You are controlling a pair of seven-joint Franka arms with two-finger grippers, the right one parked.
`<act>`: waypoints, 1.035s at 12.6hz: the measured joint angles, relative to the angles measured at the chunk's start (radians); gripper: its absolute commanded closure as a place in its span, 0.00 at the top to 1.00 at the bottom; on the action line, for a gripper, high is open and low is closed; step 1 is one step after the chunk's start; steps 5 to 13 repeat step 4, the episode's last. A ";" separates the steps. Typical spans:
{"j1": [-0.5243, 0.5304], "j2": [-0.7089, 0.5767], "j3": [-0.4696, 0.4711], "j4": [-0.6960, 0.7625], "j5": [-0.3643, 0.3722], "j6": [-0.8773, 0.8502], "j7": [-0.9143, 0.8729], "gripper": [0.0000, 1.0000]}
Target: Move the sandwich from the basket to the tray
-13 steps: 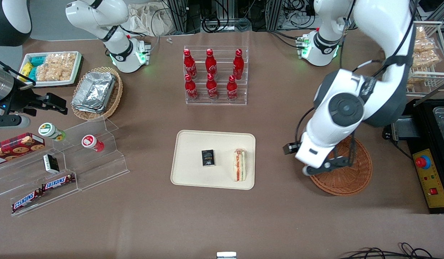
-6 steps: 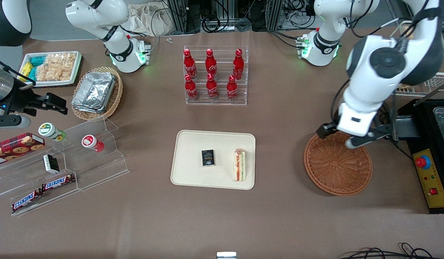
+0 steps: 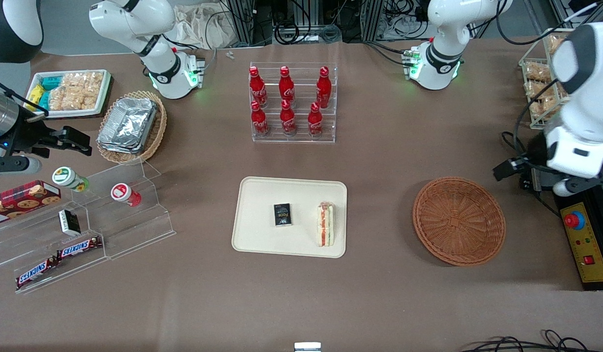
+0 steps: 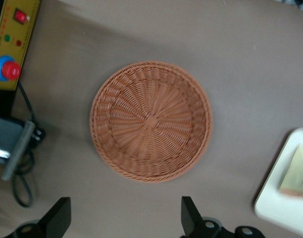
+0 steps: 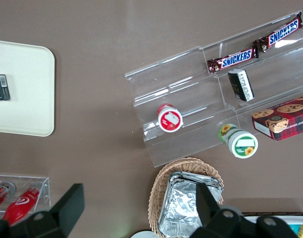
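One sandwich (image 3: 325,224) lies on the cream tray (image 3: 260,195), at the edge nearest the basket (image 3: 459,220), with a small black box (image 3: 283,214) beside it. That round woven basket holds nothing. High above the working arm's end of the table, the gripper (image 4: 125,217) hangs with fingers spread wide and nothing between them.

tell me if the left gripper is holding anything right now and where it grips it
Nothing is held. The left gripper is open and empty, hovering above the basket, which is also empty. The sandwich already lies on the tray.
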 measured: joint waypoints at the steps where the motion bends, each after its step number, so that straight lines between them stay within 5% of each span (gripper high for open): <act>1: 0.033 0.004 0.001 0.018 -0.012 -0.027 0.071 1.00; 4: 0.050 0.050 -0.002 0.138 -0.013 -0.145 0.114 1.00; 13: 0.050 0.050 -0.002 0.138 -0.013 -0.145 0.114 1.00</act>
